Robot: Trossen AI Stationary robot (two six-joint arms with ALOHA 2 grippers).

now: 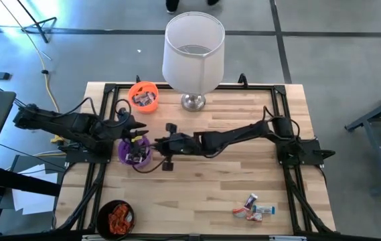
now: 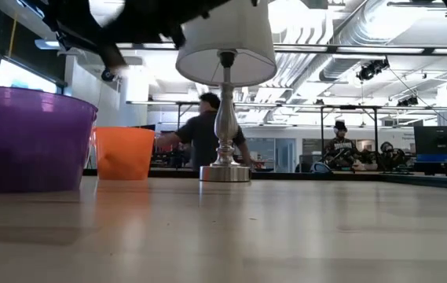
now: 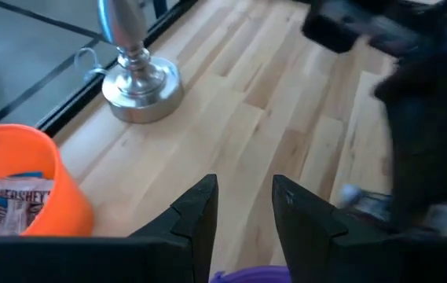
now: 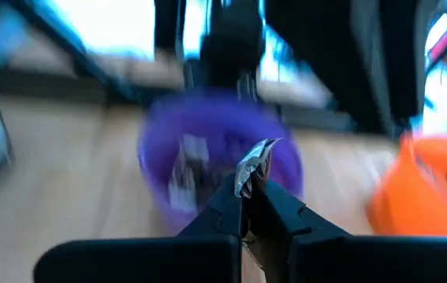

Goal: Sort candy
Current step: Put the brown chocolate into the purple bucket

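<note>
Two grippers mid-table, right gripper clamped on a silver-wrapped candy just before the purple cup, left gripper empty, fingers apart, above that cup, loose candy pile near the table's front right corner, more candy in the orange cup at the back edge.

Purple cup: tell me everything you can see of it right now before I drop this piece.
The purple cup is a small translucent plastic-looking tub with flared walls, standing upright on the wooden table toward its left side, between the orange cup and the black cup. It already holds a few wrapped candies. The left gripper hovers open at its rim; the right gripper, shut on a silver-wrapped candy, faces it. Neither visibly touches it.
</note>
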